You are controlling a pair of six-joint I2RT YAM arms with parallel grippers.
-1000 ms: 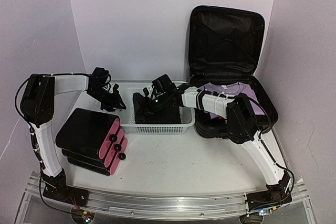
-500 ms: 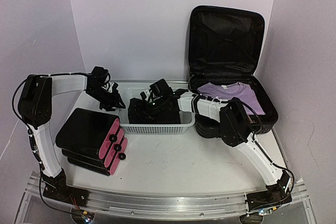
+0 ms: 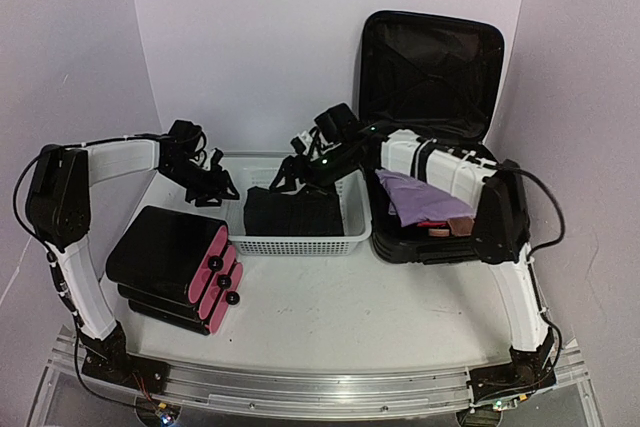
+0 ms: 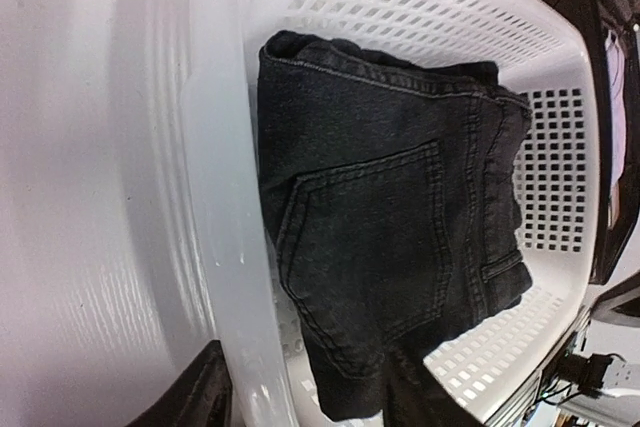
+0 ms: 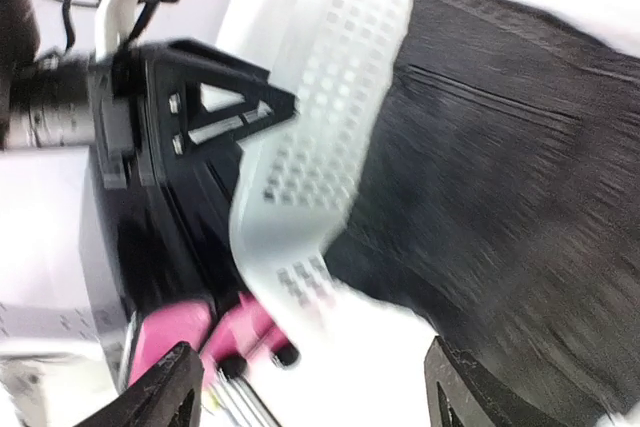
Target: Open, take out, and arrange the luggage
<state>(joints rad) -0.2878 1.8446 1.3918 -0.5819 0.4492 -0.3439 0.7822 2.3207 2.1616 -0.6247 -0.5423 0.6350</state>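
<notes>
Standing open: the luggage [image 3: 430, 77] is at 2 o'clock on the counter [image 3: 330, 307], lid upright against the back wall and base flat, just beside the right end of the white basket [image 3: 300, 244].
Inside the luggage: a purple shirt [image 3: 415, 195] lies crumpled in the base. A small pinkish item at its 4 o'clock is too small to name.
Basket: it sits near 12 o'clock and holds folded black jeans [image 3: 295, 212].
Small cases: a stack of smooth black cases with pink sides [image 3: 175, 262] lies at 9 o'clock, near the basket's left end.
Top view alone: it shows both arms, the luggage and the shirt. The gaps of the hands are too small to read there.
Left wrist view alone: it shows the jeans sharply, with the back pocket and stitching, lying against the basket's near wall.
Right wrist view alone: it is blurred, and shows the left arm's wrist from the side, with the pink cases beyond the basket.
Left hand: the left hand [image 3: 220, 192] hangs at the basket's 9 o'clock end. Its fingers [image 4: 205, 397] are parted, one outside the basket wall and one over the jeans' edge. It is released; I cannot tell whether it touches the rim.
Right hand: the right hand [image 3: 290, 175] hovers over the basket at its 1 o'clock. Its fingers [image 5: 165, 387] are spread wide with nothing between them, so it is released.
</notes>
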